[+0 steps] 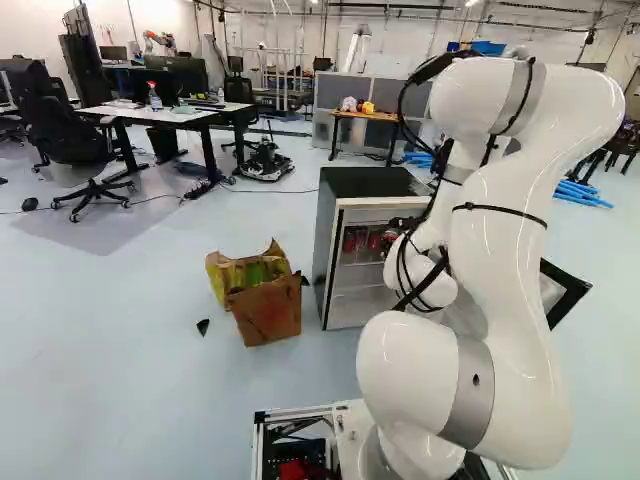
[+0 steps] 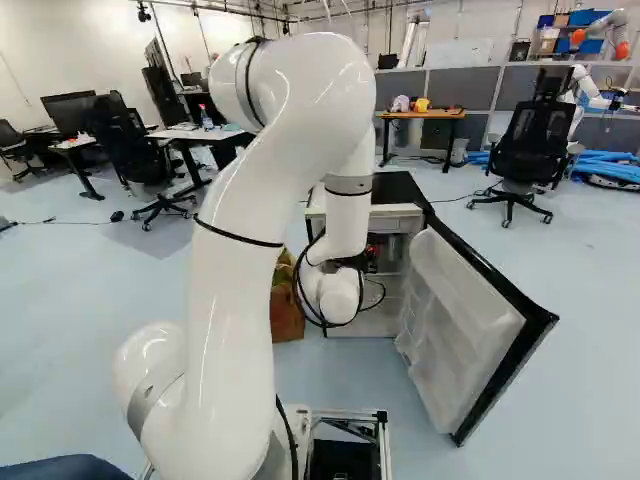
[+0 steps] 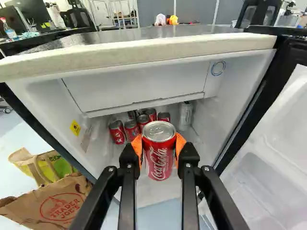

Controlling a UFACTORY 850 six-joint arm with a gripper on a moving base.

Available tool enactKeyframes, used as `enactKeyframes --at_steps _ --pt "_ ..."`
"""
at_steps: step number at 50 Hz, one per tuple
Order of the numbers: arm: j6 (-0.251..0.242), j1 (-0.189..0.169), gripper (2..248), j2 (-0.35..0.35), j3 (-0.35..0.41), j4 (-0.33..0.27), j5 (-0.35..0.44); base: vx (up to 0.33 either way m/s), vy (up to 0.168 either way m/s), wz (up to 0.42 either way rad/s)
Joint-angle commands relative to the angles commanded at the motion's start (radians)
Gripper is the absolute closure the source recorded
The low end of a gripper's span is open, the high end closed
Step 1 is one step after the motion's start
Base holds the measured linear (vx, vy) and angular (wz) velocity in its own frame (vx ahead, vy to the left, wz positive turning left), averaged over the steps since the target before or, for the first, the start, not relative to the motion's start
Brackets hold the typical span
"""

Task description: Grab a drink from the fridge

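- Here's the gripper (image 1: pixel 393 236), its two orange-padded fingers pinching a red can (image 3: pixel 159 151) from both sides, upright, at the mouth of the fridge (image 1: pixel 365 182).
- Deeper in, a cluster of red cans (image 3: pixel 131 129) stands on one side, with a silver can (image 3: pixel 185 115) on the other.
- The fridge sits right on the pale blue floor (image 1: pixel 130 350), its door (image 2: pixel 465 325) swung wide, showing pale plastic shelving inside.
- Beside the fridge slump a brown paper bag (image 1: pixel 270 312) and a yellow-green bag (image 1: pixel 245 272), with a dark scrap (image 1: pixel 203 326) on the floor near them.
- Out in the room: a white-topped desk (image 1: pixel 175 115), a black office chair (image 2: pixel 528 140), a wood-topped table (image 1: pixel 368 116) by grey partitions (image 2: pixel 478 88), and blue tubes (image 2: pixel 605 165) along the floor. Another robot (image 2: pixel 583 95) is over there too, at the far right of the right base view.
- Now the tricky bits: the arm (image 2: pixel 230 290) covers part of the fridge in both base views, and the paper bag is partly behind it in the right one.
- The held can hides whatever is straight behind it, and whether its bottom touches the shelf is hard to tell.
- Both bags are cut off in the wrist view.
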Motion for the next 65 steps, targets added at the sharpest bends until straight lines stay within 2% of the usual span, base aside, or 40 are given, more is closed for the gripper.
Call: enactKeyframes --at_steps 65 --pt "0.0 0.0 159 0.275 0.157 0.0 -0.169 0.0 0.0 0.0"
